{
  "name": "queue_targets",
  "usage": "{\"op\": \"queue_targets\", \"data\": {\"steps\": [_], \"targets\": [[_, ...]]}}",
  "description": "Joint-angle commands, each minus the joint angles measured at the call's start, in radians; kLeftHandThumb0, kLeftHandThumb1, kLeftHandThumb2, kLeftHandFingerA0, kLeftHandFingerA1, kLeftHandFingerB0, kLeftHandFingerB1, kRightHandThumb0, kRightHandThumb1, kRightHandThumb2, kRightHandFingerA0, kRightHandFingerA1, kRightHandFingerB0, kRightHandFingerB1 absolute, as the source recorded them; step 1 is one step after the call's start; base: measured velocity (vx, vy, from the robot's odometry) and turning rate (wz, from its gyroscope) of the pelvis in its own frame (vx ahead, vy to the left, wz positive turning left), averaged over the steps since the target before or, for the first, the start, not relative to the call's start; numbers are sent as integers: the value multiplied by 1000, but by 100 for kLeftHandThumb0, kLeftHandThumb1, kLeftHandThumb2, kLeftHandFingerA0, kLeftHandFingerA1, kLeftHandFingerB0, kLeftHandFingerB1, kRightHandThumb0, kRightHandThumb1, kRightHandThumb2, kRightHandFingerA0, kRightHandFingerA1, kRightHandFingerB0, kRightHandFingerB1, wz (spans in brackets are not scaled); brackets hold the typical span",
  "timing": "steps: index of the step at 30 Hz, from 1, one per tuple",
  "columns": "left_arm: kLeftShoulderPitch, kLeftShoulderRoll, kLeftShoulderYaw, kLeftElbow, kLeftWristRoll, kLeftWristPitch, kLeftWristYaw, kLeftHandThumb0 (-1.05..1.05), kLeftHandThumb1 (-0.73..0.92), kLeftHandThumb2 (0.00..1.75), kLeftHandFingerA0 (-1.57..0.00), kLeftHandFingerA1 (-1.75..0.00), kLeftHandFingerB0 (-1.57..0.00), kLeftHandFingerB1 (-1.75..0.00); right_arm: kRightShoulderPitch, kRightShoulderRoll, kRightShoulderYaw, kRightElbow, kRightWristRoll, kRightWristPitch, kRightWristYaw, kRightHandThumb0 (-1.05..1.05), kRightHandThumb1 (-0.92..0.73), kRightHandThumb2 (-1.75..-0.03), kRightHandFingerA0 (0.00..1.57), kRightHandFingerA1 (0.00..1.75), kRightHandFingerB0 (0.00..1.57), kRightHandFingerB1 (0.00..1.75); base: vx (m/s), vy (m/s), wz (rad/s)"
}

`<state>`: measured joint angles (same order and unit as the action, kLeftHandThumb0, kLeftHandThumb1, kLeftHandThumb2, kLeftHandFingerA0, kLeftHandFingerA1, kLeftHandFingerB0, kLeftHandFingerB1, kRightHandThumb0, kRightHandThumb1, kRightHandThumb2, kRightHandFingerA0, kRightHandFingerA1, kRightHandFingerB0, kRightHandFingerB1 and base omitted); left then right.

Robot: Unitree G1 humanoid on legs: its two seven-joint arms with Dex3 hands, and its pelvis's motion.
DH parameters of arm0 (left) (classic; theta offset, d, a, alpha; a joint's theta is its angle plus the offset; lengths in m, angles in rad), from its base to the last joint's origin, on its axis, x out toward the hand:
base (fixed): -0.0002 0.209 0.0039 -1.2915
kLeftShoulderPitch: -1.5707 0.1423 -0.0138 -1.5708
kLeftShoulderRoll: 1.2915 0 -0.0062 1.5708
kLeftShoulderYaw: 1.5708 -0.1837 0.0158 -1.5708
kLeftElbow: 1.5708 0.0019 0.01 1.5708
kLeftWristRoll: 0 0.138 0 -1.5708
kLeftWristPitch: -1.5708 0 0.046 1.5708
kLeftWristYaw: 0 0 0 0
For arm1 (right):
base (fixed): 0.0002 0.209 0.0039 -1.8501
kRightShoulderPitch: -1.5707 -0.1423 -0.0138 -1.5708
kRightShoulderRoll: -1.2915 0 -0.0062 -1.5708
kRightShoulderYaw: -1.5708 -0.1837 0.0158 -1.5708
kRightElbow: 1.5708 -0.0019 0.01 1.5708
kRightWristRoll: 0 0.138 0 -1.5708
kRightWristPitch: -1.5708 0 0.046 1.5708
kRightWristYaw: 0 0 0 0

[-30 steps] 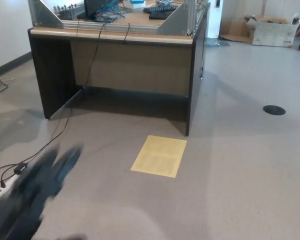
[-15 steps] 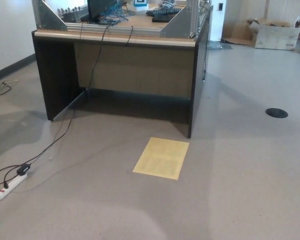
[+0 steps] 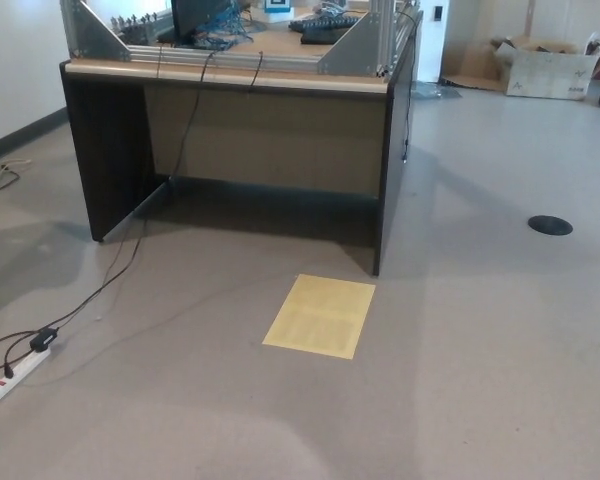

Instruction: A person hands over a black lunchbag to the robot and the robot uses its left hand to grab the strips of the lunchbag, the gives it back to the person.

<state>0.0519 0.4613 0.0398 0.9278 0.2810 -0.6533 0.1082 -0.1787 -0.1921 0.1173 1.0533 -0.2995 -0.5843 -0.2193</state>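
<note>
Across the whole head view spreads a grey floor [image 3: 500, 380], bare concrete-like and smooth, with a broad soft shadow lying over its lower left part. On it, at the upper left, stands the desk [image 3: 260, 130], dark at its side panels and tan on its front panel, with a light edge along the top. A metal frame [image 3: 355, 45] with slanted braces is mounted on the desk, and dark gear with a tangle of blue wires [image 3: 220, 25] sits inside it, too small to make out. A black cable [image 3: 130, 250] drops from the desk's front edge, runs down by the left side panel and trails over the floor to a white power strip [image 3: 18, 372] near the left edge. Far back at the upper right sits an open cardboard box [image 3: 550, 65] against the wall. In front of the desk, just below its right side panel, a yellow sheet [image 3: 320, 314] lies flat on the floor. To the right, well apart from the desk, is a round dark floor cover [image 3: 550, 225].

Neither robot hand shows, so their state cannot be told. The lunchbag is out of view, as is the person.
</note>
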Motion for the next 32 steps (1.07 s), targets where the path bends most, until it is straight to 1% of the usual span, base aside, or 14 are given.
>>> {"op": "queue_targets", "data": {"steps": [1, 4, 5, 6, 7, 10, 11, 12, 18, 19, 20, 29, 30, 32], "targets": [[-17, 21, 1, 15, -24, -20, -26, -36, 39, 97, 0, -49, 0, -47, -14, -12, -9, 3, 8, 10, -7, -37, -67, -59, 57, 46, 52, 43, 0, 0, 0], [-29, 27, 5, 14, -30, -14, -35, -36, 40, 97, 0, -49, 0, -47, -33, -6, -13, 9, 12, 17, -5, -38, -67, -59, 59, 45, 53, 43, 0, 0, 0], [-33, 28, 8, 16, -37, -17, -40, -35, 41, 97, 0, -49, 0, -47, -41, -4, -13, 15, 11, 16, -8, -38, -52, -91, 54, 63, 42, 56, 0, 0, 0], [-36, 28, 9, 19, -41, -21, -43, -35, 41, 97, 0, -49, 0, -47, -45, -5, -10, 20, 4, 14, -14, -40, -52, -91, 55, 63, 42, 56, 0, 0, 0], [-36, 27, 10, 20, -45, -25, -45, -35, 40, 97, 0, -49, 0, -47, -45, -7, -9, 20, 2, 14, -15, -39, -67, -59, 60, 46, 54, 43, 0, 0, 0], [-69, 18, 12, 25, -55, -19, -54, -35, 41, 97, 0, -49, 0, -47, -68, -18, -17, 13, 10, 25, -4, -38, -67, -59, 59, 45, 54, 43, 0, 0, 0], [-67, 18, 10, 26, -53, -21, -53, -74, 51, 85, -10, -42, -3, -36, -65, -16, -17, 14, 8, 25, -11, -39, -52, -91, 54, 62, 42, 55, 0, 0, 0], [-65, 17, 11, 26, -56, -25, -55, -35, 40, 97, 0, -49, 0, -47, -64, -15, -18, 18, 9, 23, -12, -38, -67, -59, 59, 46, 55, 43, 0, 0, 0], [-86, 17, 19, 58, -67, -37, -64, -35, 40, 97, 0, -48, 0, -47, -73, -11, -18, 17, 10, 28, -7, -37, -67, -59, 59, 46, 55, 44, 0, 0, 0], [-83, 16, 19, 59, -68, -37, -65, -35, 40, 97, 0, -48, 0, -47, -69, -12, -17, 17, 9, 20, -10, -37, -52, -91, 55, 63, 43, 56, 0, 0, 0], [-81, 16, 19, 60, -67, -36, -65, -35, 40, 97, 0, -48, 0, -47, -66, -12, -17, 16, 9, 18, -8, -37, -67, -59, 58, 46, 55, 44, 0, 0, 0], [-44, 27, 10, 24, -53, -25, -55, -35, 41, 97, 0, -48, 0, -47, -42, -14, -9, 6, 0, 22, -11, -39, -67, -59, 58, 45, 56, 43, 0, 0, 0], [-39, 31, 10, 19, -49, -34, -50, -35, 41, 97, 0, -48, 0, -47, -40, -12, -8, 6, 1, 17, -14, -41, -53, -91, 55, 62, 44, 56, 0, 0, 0], [-35, 31, 10, 14, -46, -38, -39, -35, 41, 97, 0, -48, 0, -46, -36, -11, -7, 1, -2, 17, -20, -40, -53, -91, 56, 62, 44, 56, 0, 0, 0]]}}
